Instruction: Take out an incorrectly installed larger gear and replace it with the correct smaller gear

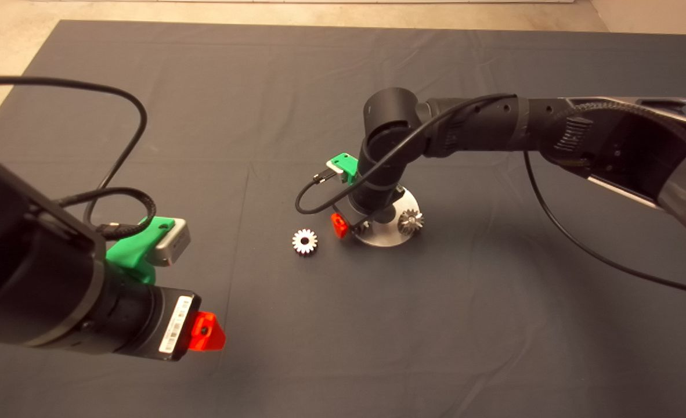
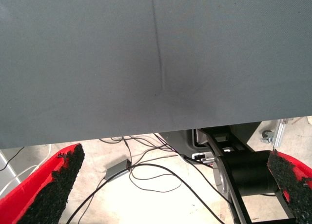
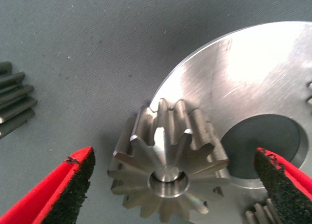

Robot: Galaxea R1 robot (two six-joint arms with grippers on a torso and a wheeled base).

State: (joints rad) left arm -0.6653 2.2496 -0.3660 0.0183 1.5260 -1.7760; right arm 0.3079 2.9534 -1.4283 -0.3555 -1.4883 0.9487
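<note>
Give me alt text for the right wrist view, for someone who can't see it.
The open right gripper hangs over a grey slant-toothed gear mounted at the edge of a round steel plate, one red finger on each side and neither touching it. Part of another gear lies on the dark mat nearby.

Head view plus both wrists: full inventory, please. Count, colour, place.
Mat: 1, dark grey, covers the table.
Base plate: 1, silver steel disc with a round hole, mid-mat.
Larger gear: 1, grey steel with slanted teeth, on a pin at the plate's edge.
Smaller gear: 1, bright silver, loose on the mat beside the plate, on the left arm's side.
Other gears: 2, grey, elsewhere on the plate.
Left pincer: 1, red fingers, open, parked over the mat's near edge.
Right pincer: 1, red fingers, open, straddling the larger gear without touching it.
</note>
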